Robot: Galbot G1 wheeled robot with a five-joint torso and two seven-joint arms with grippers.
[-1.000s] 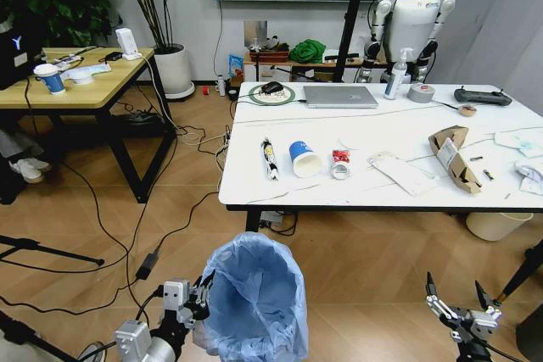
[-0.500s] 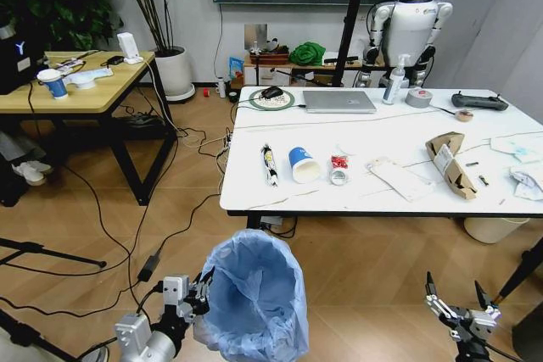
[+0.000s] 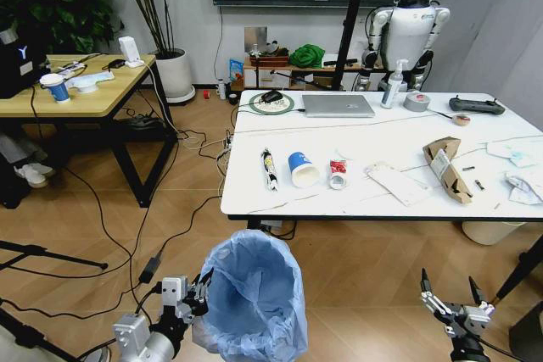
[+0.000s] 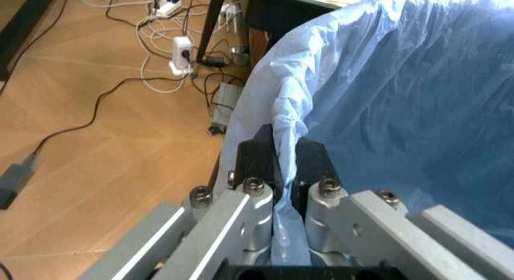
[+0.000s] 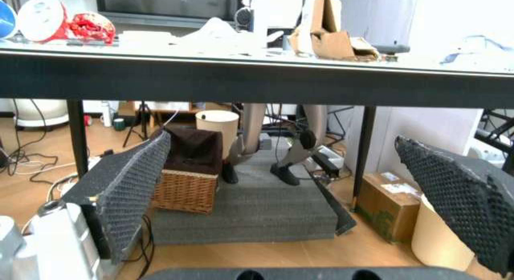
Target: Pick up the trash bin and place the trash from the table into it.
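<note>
Bin [image 3: 252, 298]: we see it low in front of us, on the near side of the table, blue bag crinkled over its rim.
Left gripper [image 4: 281, 165]: we have it clamped on the bin's rim, bag pinched between the fingers.
Table [image 3: 390, 137]: just beyond the bin, white top.
Trash: tube wrapper [image 3: 269, 167], cup [image 3: 302, 169] on its side, red wrapper [image 3: 338, 167], papers [image 3: 397, 184], torn box [image 3: 446, 169], spread along the top.
Right gripper [image 3: 450, 313]: low at our right, below the table edge, jaws wide apart, holding nothing.

The trash bin [image 3: 253, 298] is cut off by the head view's lower edge (its base hidden); markings on the torn box [image 3: 446, 169] are unreadable.
</note>
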